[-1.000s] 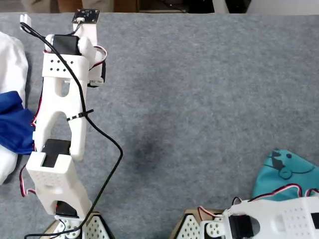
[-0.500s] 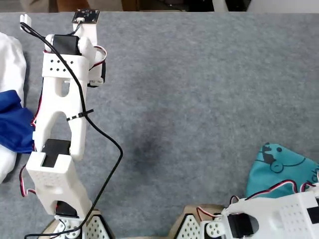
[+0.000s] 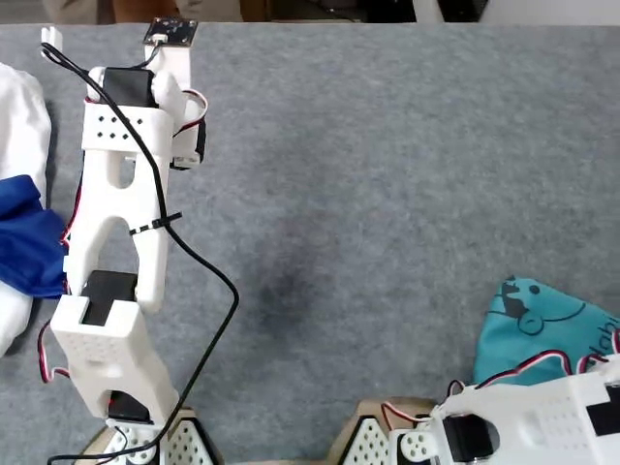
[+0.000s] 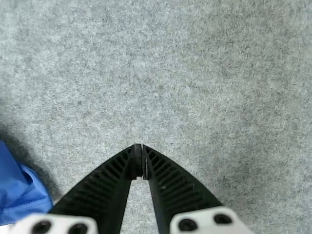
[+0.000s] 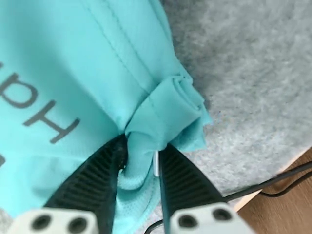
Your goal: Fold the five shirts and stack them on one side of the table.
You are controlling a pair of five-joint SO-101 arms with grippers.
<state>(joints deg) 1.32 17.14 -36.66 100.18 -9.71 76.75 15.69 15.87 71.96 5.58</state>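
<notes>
A teal shirt with a dark printed figure lies bunched at the table's near right corner, and my right gripper is shut on a rolled fold of the teal shirt. The right arm's white body covers part of it from above. A blue shirt and a white shirt lie at the left edge. My left gripper hangs shut over bare grey felt, with a corner of the blue shirt beside it. The left arm stretches toward the far left.
Grey felt covers the table. A black cable trails from the left arm to its base. The table's wooden near edge and a cable show beside the teal shirt.
The teal shirt has been dragged leftward and a little farther onto the table by my right gripper. The left arm has stayed still.
</notes>
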